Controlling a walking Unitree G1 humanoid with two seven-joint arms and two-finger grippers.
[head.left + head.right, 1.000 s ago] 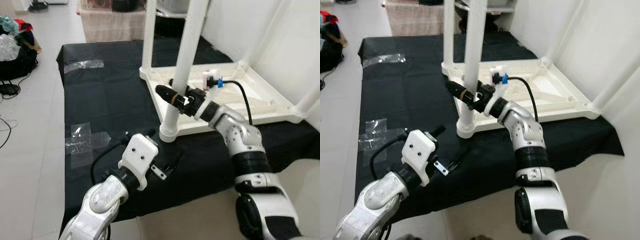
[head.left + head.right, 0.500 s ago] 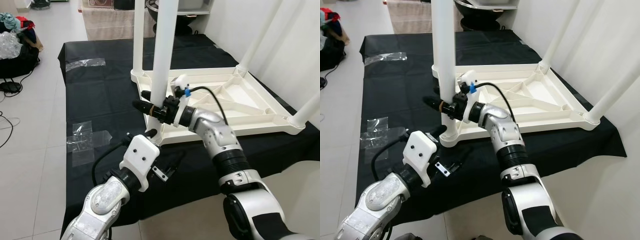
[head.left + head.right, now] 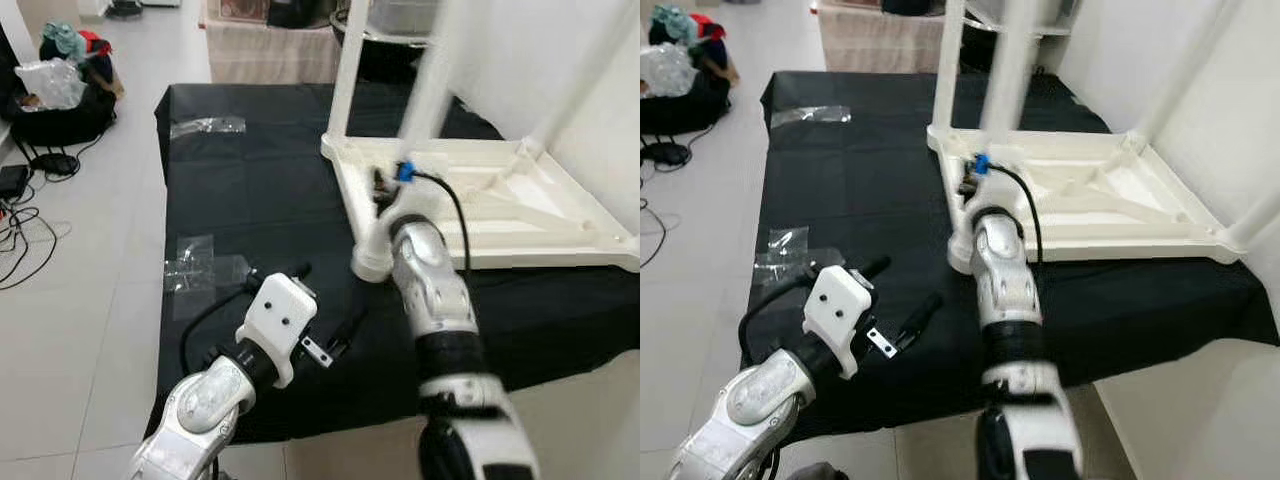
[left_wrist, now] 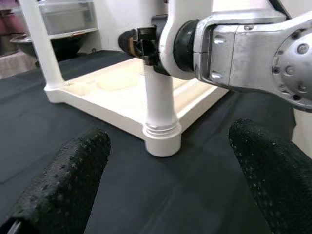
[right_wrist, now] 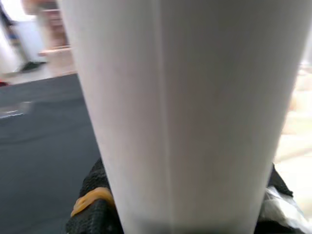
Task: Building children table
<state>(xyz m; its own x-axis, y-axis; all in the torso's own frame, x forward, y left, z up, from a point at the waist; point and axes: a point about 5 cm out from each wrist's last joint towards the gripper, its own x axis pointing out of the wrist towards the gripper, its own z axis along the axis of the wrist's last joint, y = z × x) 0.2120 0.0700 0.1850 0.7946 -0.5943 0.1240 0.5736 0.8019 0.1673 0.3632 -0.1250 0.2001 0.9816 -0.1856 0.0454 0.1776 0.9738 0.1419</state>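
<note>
Our right pincer [image 4: 139, 43] clamps the near table leg [image 4: 160, 105], its fingers mostly hidden behind it. The leg stands upright from the upturned white children's table [image 3: 500, 205], top cut off. Our left pincer [image 4: 165, 180] hovers wide apart above the black cloth [image 3: 250, 190].

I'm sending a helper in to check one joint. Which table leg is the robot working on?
On the black cloth lies an upturned white tabletop with legs pointing up. Go to its corner nearest the robot: that leg, gripped by the right gripper, is the one, with a ribbed collar at its base.
</note>
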